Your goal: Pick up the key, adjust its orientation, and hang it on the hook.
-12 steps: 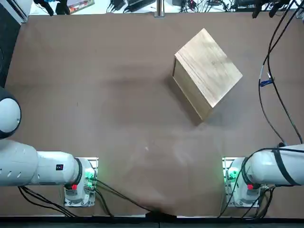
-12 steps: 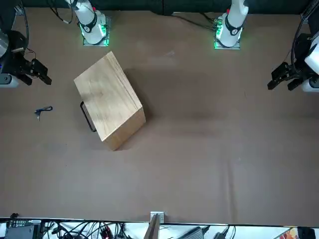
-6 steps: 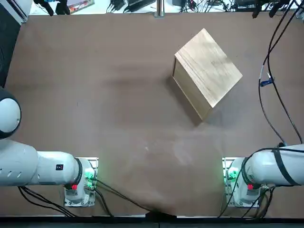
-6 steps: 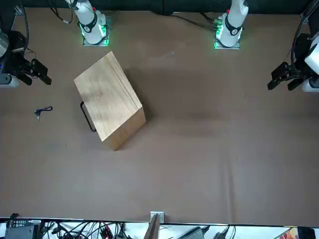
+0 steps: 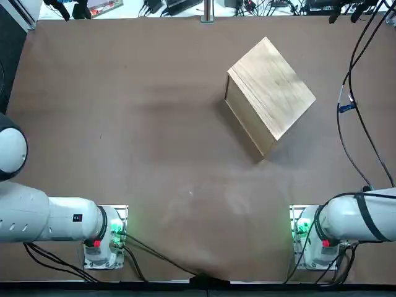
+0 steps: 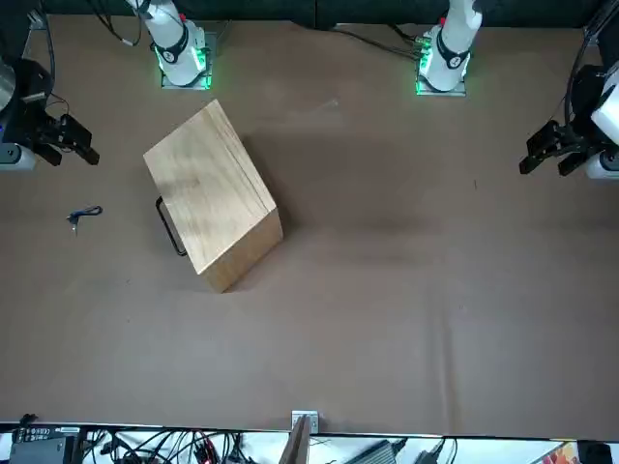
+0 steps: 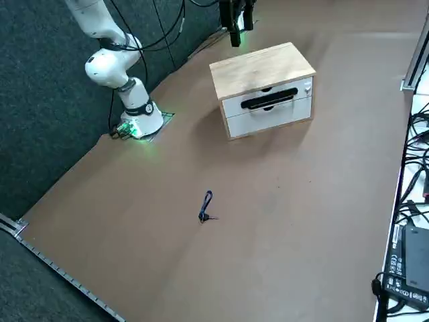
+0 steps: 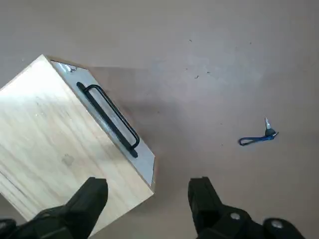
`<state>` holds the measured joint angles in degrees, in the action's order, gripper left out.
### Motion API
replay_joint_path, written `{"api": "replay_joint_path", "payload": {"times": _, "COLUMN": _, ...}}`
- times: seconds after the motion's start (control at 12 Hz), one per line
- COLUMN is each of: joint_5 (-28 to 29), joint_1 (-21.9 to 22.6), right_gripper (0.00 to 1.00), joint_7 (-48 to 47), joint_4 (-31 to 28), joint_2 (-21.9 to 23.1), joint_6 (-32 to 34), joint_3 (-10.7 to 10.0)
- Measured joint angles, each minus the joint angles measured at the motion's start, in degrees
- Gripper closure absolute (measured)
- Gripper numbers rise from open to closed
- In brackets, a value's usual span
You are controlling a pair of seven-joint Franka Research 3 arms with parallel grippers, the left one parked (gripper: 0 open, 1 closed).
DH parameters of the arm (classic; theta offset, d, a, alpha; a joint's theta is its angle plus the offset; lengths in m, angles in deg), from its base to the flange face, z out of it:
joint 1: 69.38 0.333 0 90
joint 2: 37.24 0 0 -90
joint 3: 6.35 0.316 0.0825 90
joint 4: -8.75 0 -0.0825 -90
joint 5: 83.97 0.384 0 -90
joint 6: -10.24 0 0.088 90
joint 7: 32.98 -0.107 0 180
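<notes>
On the matte brown table (image 6: 406, 290), the right gripper (image 6: 70, 139) hangs high at the far left of the front view, its blunt black fingers (image 8: 89, 199) spread wide and holding nothing. The key (image 6: 84, 215), tiny, blue and thin, lies flat just beyond it, apart from the box (image 6: 208, 193), a pale grained wooden block with a black bar handle (image 8: 108, 121).

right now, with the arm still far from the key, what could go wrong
The key is tiny and lies flat on the bare table, so the open right claw, hovering high over the wooden box corner, may scrape the table or pinch only its blue loop. Descending straight from there could clip the box or its black handle. No hook is clearly visible.
</notes>
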<state>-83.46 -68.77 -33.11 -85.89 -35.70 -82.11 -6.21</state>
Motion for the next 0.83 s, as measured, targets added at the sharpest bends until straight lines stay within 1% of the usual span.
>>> {"api": "replay_joint_path", "payload": {"times": 0.42, "joint_5": -0.01, "joint_1": -0.53, "right_gripper": 0.0, "joint_7": -1.2, "joint_4": -0.15, "joint_2": -0.1, "joint_6": 0.0, "joint_3": -0.4}}
{"api": "replay_joint_path", "payload": {"times": 0.83, "joint_5": -0.27, "joint_1": -2.53, "right_gripper": 0.01, "joint_7": -13.83, "joint_4": -1.51, "joint_2": -0.4, "joint_6": -1.47, "joint_3": -0.65}}
